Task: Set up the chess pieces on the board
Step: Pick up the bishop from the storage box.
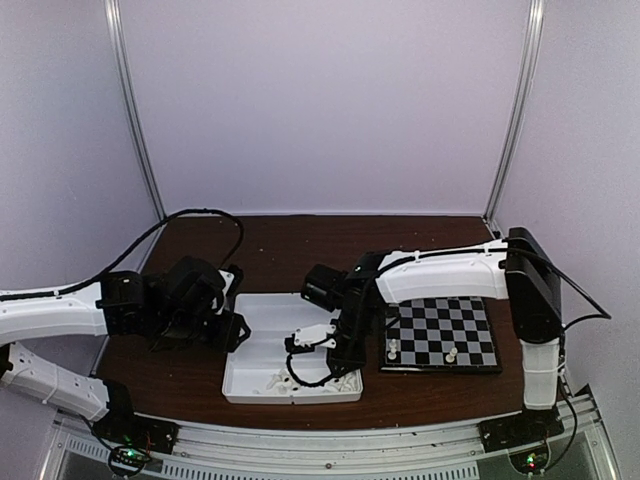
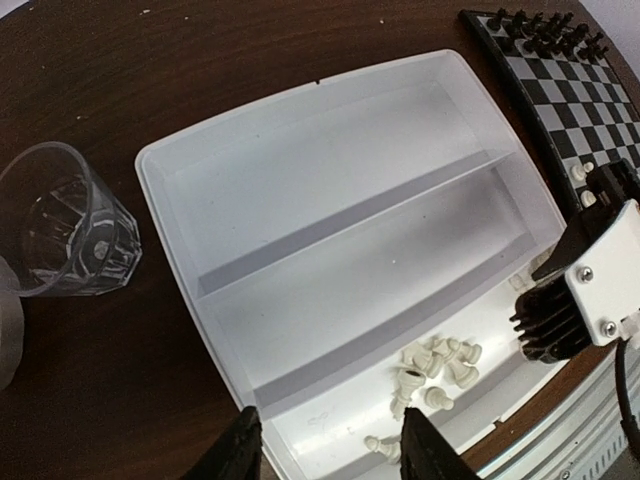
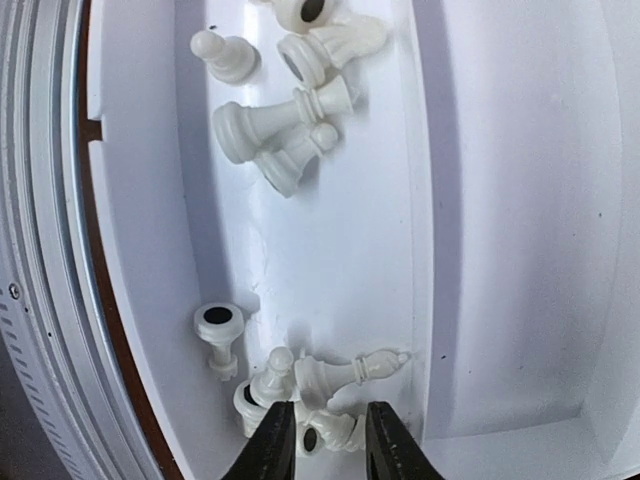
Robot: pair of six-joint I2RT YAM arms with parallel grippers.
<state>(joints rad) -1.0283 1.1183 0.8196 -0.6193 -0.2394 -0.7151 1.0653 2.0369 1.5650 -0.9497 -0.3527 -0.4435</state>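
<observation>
The board [image 1: 462, 318] lies at the right, with three white chess pieces [image 1: 393, 348] standing on its near rows. A row of black pieces [image 2: 545, 30] lines one edge of the board [image 2: 590, 95]. More white pieces [image 3: 285, 125] lie loose in the nearest compartment of the white tray [image 1: 262, 318]. My right gripper [image 3: 330, 445] is down in that compartment, its fingers part open at a small heap of lying white pieces. My left gripper [image 2: 332, 452] hangs open over the tray's left side, holding nothing.
A clear faceted glass [image 2: 70, 225] stands on the dark wooden table left of the tray [image 2: 330, 170]. The tray's two farther compartments hold nothing. My right arm [image 1: 440, 268] reaches across the board's far side. A metal rail [image 3: 40, 250] runs along the table's near edge.
</observation>
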